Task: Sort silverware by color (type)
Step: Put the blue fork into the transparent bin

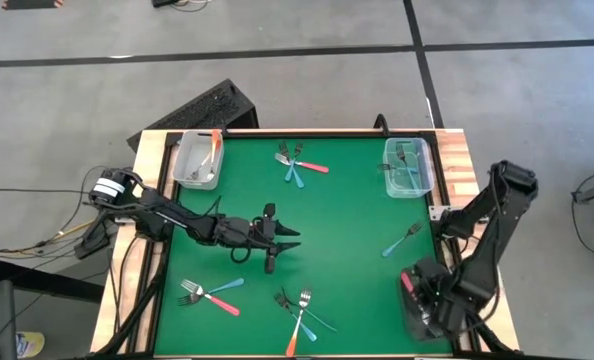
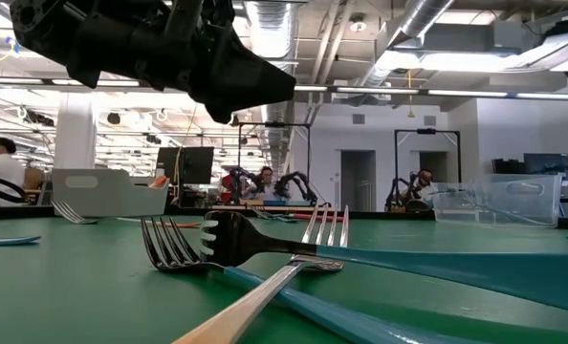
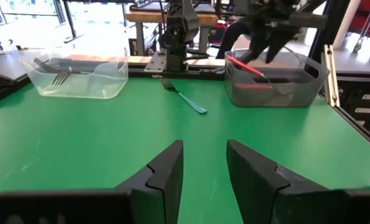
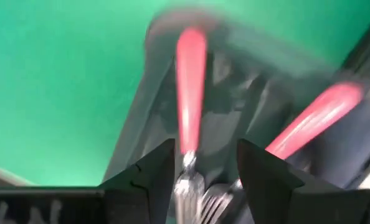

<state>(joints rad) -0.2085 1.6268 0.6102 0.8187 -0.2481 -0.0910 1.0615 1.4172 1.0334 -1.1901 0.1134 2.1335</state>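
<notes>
Green table, high view: left gripper sits mid-frame over bare table, fingers spread, nothing between them.
Nearest silverware, high view: orange fork and crossed teal forks lie toward the lower centre, below and slightly right of the left gripper; long axes run roughly top to bottom of frame.
Other loose silverware, high view: fork pair at lower left, fork cluster at upper centre, lone teal fork at right.
Right arm, high view: right gripper is over the dark bin at lower right; nearer arm for the lone teal fork.
Low view: orange-handled fork crosses a teal handle in the foreground; left arm hangs at upper left, clear of them.
Left wrist view: gripper fingers parted, empty; teal fork lies ahead between clear bin and grey bin.
Right wrist view: red-handled fork stands between the parted fingers; contact cannot be told. Second red handle lies in the bin beside it.
</notes>
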